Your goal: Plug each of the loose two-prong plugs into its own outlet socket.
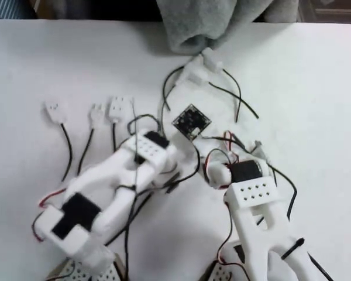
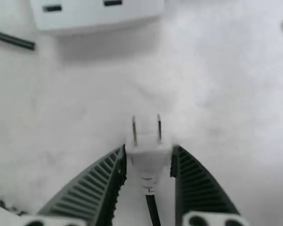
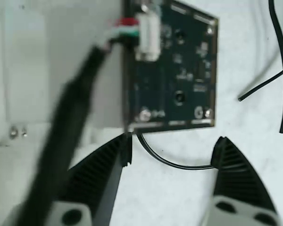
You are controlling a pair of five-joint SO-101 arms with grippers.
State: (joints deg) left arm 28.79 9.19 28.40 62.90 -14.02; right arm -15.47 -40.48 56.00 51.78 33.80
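Note:
In the left wrist view my left gripper [image 2: 148,149] is shut on a white two-prong plug [image 2: 146,146], its prongs aimed at a white outlet socket [image 2: 96,12] a short way ahead on the table. In the high view, three white connectors [image 1: 55,111] [image 1: 96,114] [image 1: 120,108] lie in a row at the left with black cords. White socket pieces [image 1: 194,70] lie at the back centre. My right gripper [image 3: 174,141] stands open over a thin black wire [image 3: 179,165], close to a dark circuit board [image 3: 172,66].
The circuit board [image 1: 191,122] lies mid-table between the arms. Black cords [image 1: 237,96] loop around it and the right arm [image 1: 251,190]. A grey cloth [image 1: 205,23] hangs over the table's back edge. The left arm [image 1: 123,170] crosses the middle.

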